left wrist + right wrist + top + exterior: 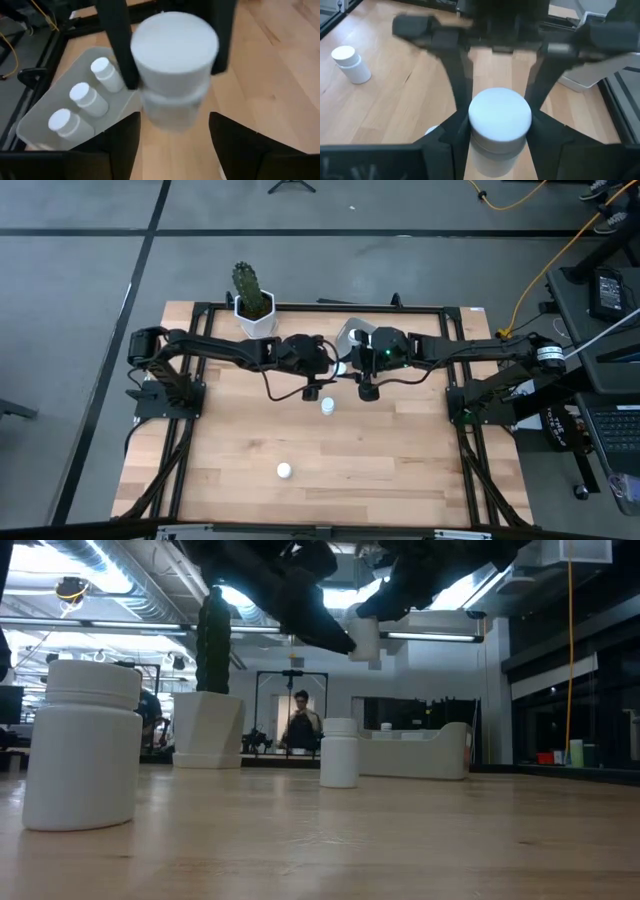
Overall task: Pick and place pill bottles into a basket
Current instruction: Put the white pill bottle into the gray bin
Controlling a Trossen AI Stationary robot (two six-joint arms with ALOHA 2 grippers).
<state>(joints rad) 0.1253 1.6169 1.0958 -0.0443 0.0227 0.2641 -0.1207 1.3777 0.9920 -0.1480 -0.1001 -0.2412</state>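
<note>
Currently a small white cylindrical plastic pill bottle [172,80] with a white cap is held in the air near the far edge of the wooden bench [400,470], just beside the shallow pale grey-blue plastic basket [37,122]; only the right claw is closed on it, with the left claw [338,367] open beside it, its long axis running along the right claw's fingers. The basket lies immediately beyond the left claw and already contains three upright bottles [82,97]. Two more bottles remain on the bench: one [327,407] near the centre and one [284,470] toward the near edge.
</note>
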